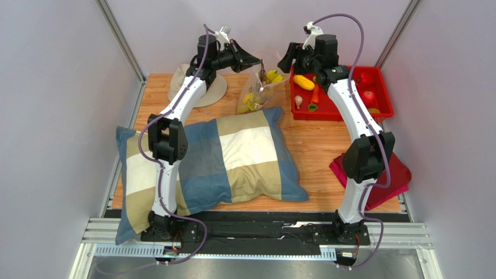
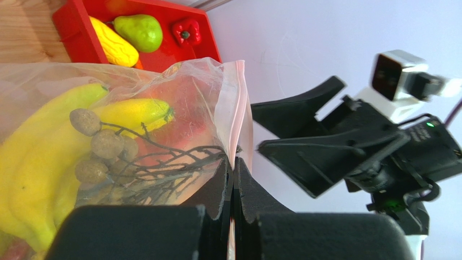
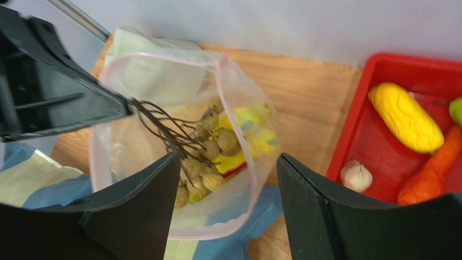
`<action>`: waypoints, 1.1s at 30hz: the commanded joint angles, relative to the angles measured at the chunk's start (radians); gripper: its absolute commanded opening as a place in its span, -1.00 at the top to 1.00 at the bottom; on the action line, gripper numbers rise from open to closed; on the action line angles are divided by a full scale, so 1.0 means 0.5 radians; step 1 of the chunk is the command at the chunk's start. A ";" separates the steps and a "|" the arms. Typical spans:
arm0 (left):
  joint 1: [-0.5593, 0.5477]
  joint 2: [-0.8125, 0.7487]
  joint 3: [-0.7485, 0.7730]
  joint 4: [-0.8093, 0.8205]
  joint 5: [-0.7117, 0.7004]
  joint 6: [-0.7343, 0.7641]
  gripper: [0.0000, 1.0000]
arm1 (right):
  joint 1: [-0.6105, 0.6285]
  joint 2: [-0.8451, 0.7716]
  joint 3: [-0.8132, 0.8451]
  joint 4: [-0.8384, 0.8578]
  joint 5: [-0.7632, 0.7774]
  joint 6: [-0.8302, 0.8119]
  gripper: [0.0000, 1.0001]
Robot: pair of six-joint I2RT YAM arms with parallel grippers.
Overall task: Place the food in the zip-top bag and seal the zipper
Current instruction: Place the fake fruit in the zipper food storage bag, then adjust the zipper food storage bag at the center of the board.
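Pale wooden tabletop (image 1: 314,145) carries a crinkly clear plastic zip-top bag (image 1: 260,93) at the far middle, just left of a red plastic tray (image 1: 329,115). Left gripper (image 2: 233,179) is clenched on the bag's pale pink zipper strip (image 2: 238,97). Right gripper (image 3: 228,160) hangs released above the open mouth. Yellow toy bananas (image 2: 32,157) and a tan bunch on dark twigs (image 3: 209,151) lie inside; a bumpy yellow corn cob (image 3: 404,116) and orange carrot (image 3: 434,170) sit in the tray

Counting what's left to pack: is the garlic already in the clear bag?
No, the garlic lies in the red tray beside the carrot, outside the zip-top bag.
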 commanded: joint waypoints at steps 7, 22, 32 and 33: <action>-0.006 -0.112 0.039 -0.017 0.014 0.120 1.00 | -0.009 0.132 0.164 -0.448 -0.269 0.154 1.00; -0.162 -0.328 0.432 -1.140 -0.992 2.028 0.95 | -0.117 0.116 0.305 0.190 -0.656 0.468 1.00; -0.095 -0.137 0.727 -1.285 -0.649 1.698 0.86 | -0.083 0.298 0.538 0.256 -0.788 0.605 1.00; -0.086 -0.210 0.690 -1.166 -0.606 1.679 0.91 | -0.095 0.255 0.529 0.330 -0.800 0.645 1.00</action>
